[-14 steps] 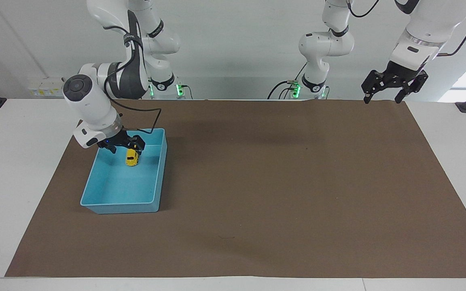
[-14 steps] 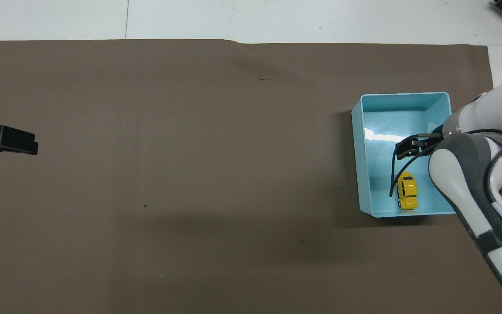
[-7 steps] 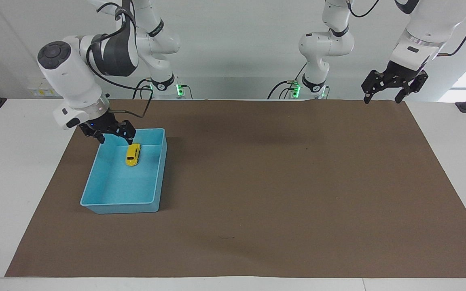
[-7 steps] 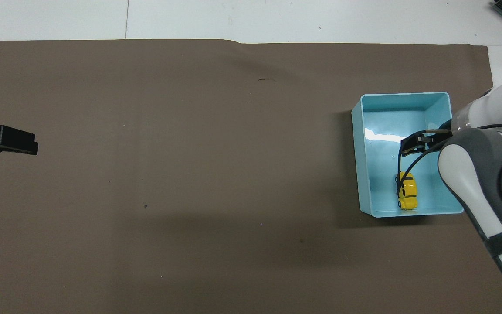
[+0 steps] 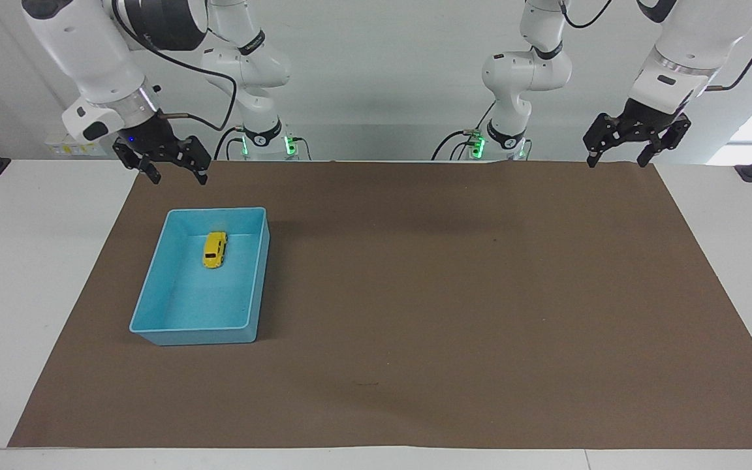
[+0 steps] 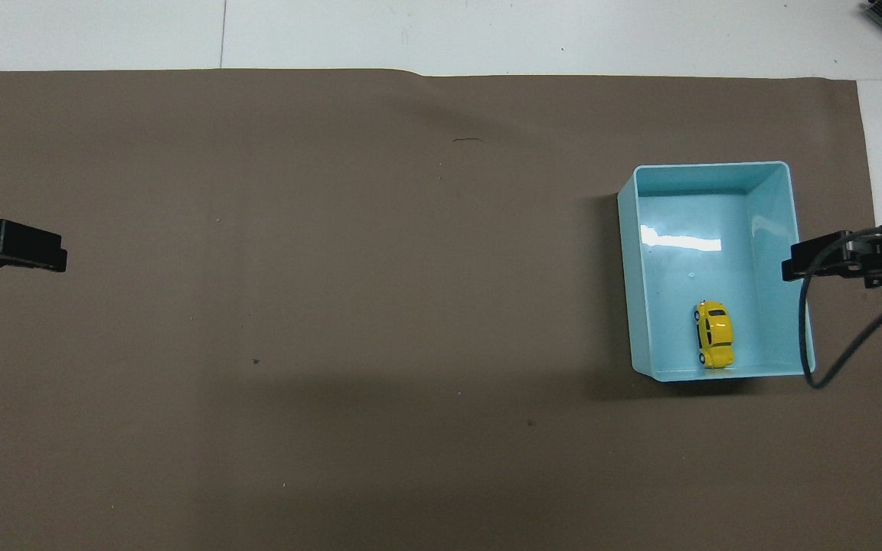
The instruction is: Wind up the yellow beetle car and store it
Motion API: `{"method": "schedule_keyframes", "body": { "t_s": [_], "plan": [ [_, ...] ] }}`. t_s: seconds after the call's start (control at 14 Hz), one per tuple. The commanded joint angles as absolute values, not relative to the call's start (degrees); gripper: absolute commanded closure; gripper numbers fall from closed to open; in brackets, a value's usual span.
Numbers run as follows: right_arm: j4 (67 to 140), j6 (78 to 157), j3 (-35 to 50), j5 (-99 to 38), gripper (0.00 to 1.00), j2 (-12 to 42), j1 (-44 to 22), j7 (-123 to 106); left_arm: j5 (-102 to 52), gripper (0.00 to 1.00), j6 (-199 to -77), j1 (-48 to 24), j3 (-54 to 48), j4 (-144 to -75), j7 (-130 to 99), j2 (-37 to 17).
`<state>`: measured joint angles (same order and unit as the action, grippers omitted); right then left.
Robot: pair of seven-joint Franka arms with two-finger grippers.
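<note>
The storing looked done: the yellow beetle car [image 5: 215, 250] sat on its wheels inside the light-blue bin [image 5: 154, 281], at the end nearer the robots, untouched. Whether it had been wound could not be told. The right tool [image 5: 170, 168] hung open and empty above the brown mat's [image 5: 454, 307] edge; the left tool [image 5: 619, 153] waited, open, over its own corner.

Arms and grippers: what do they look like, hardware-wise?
Both arms are glossy white with rounded joints and dark grey bands. The right gripper and left gripper are black two-finger units. A black cable loops from the right arm's wrist; another trails off the left arm. Green lights glow at both bases.
</note>
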<state>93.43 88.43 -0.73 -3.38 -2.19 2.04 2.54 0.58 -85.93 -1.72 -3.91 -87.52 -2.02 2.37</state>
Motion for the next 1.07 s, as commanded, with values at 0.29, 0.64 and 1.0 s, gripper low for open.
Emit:
{"method": "schedule_keyframes", "body": {
  "t_s": [0.29,0.64,1.0],
  "plan": [
    [86.22,85.41,-0.70,-3.52,0.00,1.85,2.90,1.93,-0.09,0.00,-85.43,-0.62,-4.39,-88.42,-2.20,3.52],
    [86.75,87.98,-0.70,-2.46,0.00,1.76,2.29,1.23,-0.09,0.00,-85.43,-0.62,-4.39,-88.42,-2.20,3.52],
    [87.89,88.07,-0.70,-2.55,0.00,1.23,2.46,1.23,-0.09,0.00,-85.43,-0.62,-4.39,-88.42,-2.20,3.60]
  ]
}}
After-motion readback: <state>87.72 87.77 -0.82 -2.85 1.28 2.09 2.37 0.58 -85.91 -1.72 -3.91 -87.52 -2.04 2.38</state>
